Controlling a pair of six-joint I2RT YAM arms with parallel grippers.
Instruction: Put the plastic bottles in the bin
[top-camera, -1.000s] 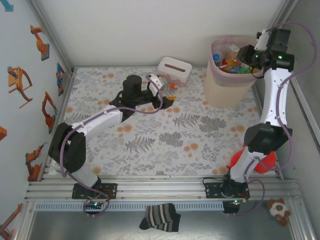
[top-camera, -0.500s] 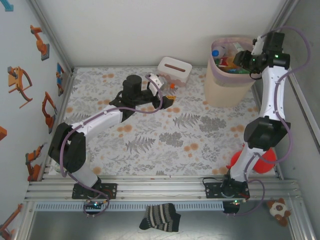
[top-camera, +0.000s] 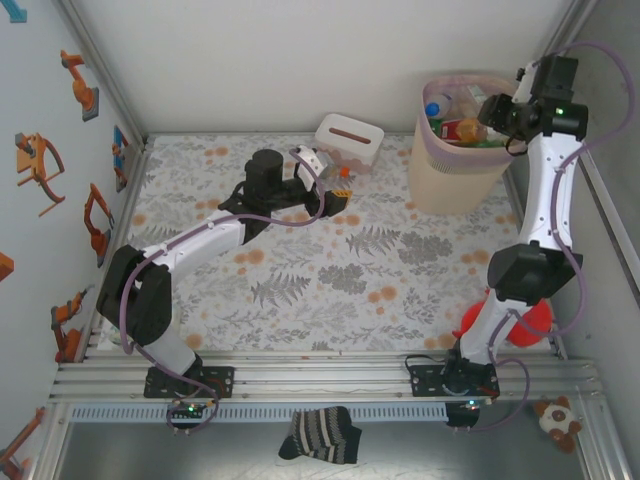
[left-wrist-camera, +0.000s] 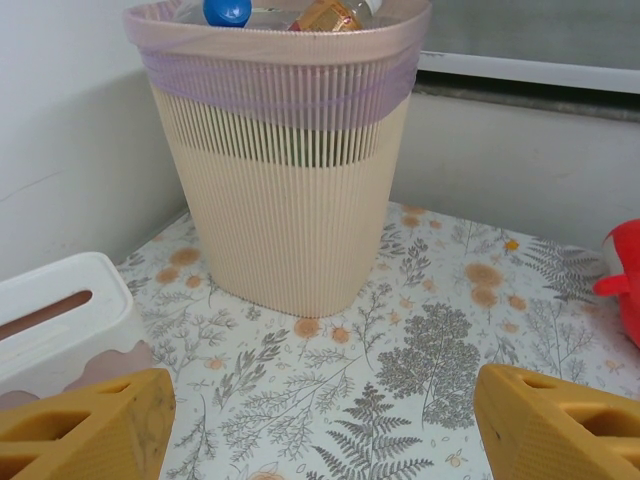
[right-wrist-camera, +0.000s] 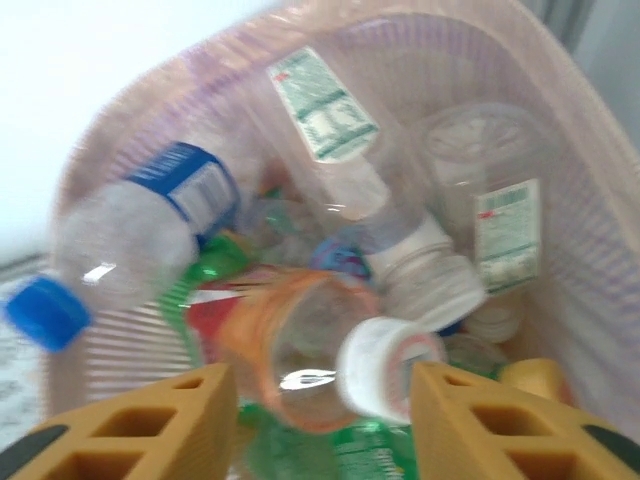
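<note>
The bin (top-camera: 455, 175), far right on the counter (top-camera: 330, 280), is heaped to its rim, so the blue-capped bottle (right-wrist-camera: 130, 235) at its edge may roll out if the right hand (right-wrist-camera: 315, 420), open and empty above, brushes the heap. I count one bin, one tissue box (top-camera: 350, 138), and at least five plastic bottles (right-wrist-camera: 320, 130) inside, and one more outside by the tissue box; blur hides more. The left hand (left-wrist-camera: 325, 420) stands open, empty, near the box.
</note>
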